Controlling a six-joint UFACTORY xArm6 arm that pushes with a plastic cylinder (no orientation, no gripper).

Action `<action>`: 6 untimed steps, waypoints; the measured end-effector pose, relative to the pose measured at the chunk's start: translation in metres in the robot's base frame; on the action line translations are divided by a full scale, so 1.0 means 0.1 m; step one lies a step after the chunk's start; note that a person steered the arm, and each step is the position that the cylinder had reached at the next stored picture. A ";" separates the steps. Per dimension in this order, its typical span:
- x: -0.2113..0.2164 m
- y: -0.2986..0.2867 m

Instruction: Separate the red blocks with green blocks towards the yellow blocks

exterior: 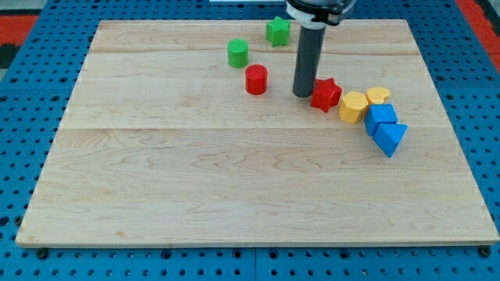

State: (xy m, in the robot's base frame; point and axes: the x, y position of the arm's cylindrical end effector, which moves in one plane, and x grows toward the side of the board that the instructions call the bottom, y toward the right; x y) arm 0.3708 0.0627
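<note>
My tip point(303, 94) rests on the board just left of the red star block point(326, 94), touching or nearly touching it. A red cylinder point(256, 80) stands further left of the tip. A green cylinder point(238, 53) sits up and left of the red cylinder. A green star block point(278, 30) lies near the view's top, above the tip. A yellow hexagon block point(353, 106) sits right of the red star, close against it. A second yellow block point(379, 96), rounded, sits just right of the hexagon.
A blue cube point(381, 117) and a blue triangular block point(390, 137) lie below the yellow blocks, at the view's right. The wooden board point(195, 179) lies on a blue pegboard table point(23, 47).
</note>
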 end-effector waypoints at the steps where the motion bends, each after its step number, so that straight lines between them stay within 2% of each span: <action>1: 0.23 -0.61; 2: 0.29 -1.31; 3: -0.06 -1.74; 4: -0.34 -1.61; 6: -0.43 -0.43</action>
State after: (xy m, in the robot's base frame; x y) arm 0.3280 0.0192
